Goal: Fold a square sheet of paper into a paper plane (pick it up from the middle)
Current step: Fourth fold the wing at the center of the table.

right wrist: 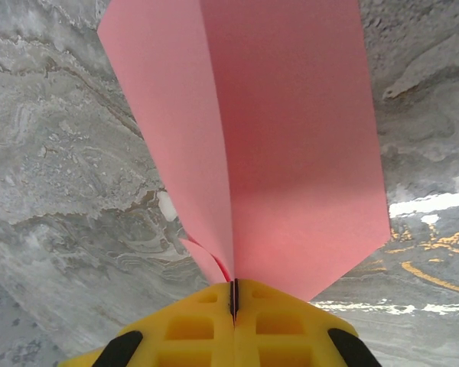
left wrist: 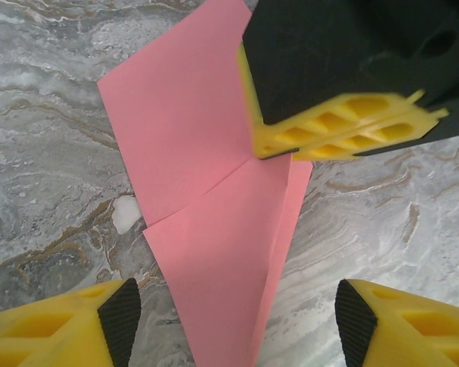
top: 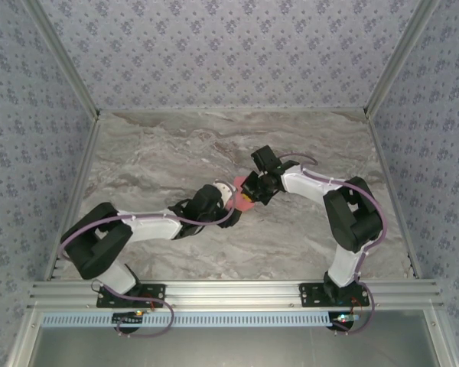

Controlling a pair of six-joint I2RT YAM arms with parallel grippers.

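The square sheet of paper is folded into a narrow salmon-pink dart, the paper plane [left wrist: 206, 252] [right wrist: 291, 153] [top: 243, 203]. It hangs just above the marble near the table's middle. My right gripper [right wrist: 233, 294] [left wrist: 344, 131] [top: 253, 190] is shut on the plane's folded centre edge, and the flaps spread away from its yellow fingers. My left gripper [left wrist: 233, 313] [top: 226, 196] stands open around the plane's narrow end. Its black pads [left wrist: 121, 321] are well apart on either side and clear of the paper.
The grey-veined marble table [top: 161, 153] lies under both arms. Patterned walls [top: 30, 115] close it in on the left, back and right. An aluminium rail [top: 229, 290] with the arm bases runs along the near edge.
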